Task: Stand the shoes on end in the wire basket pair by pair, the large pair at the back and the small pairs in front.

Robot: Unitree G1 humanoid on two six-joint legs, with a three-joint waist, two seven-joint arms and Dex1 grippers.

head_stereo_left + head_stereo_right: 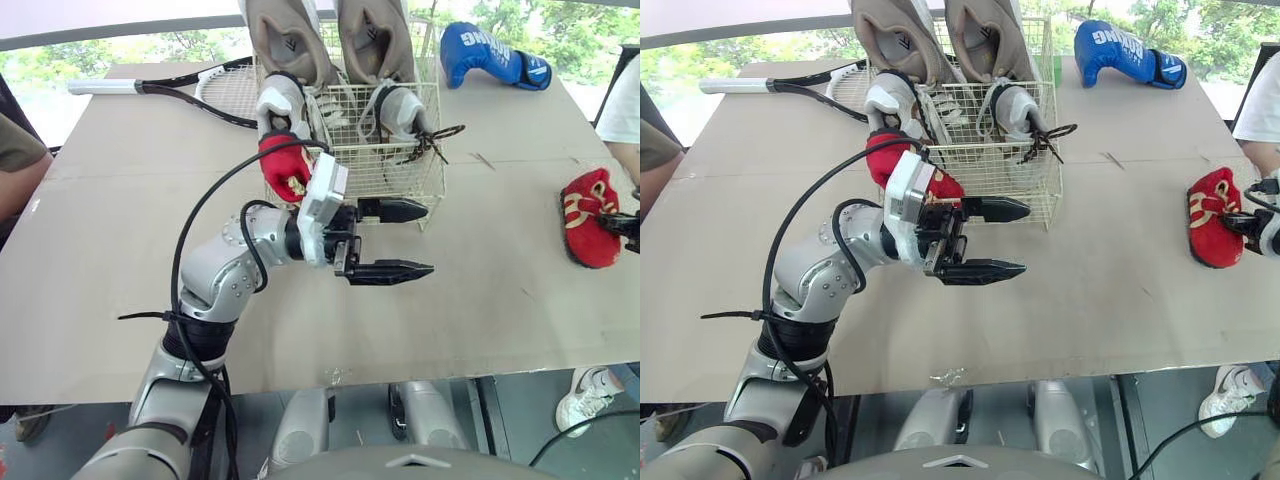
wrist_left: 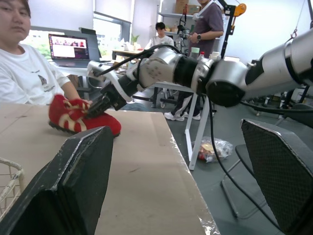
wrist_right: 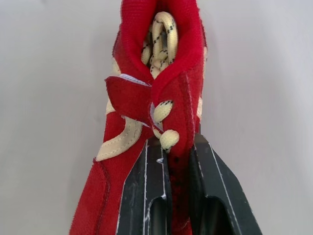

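**Entry 1: right-hand pickup, transfer pending**

My right fingers are clamped on the instep of the red shoe, which lies on the desk, well apart from the wire basket. My left fingers gape wide, empty, just before the basket. Risk, I judge: the thin fabric hold slips on lifting.

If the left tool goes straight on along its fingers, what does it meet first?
Nothing close: the open left tool points across bare table, beside the wire basket. Farther on is the red shoe held by the right tool; depth is unclear, so it may strike that or pass beside it.
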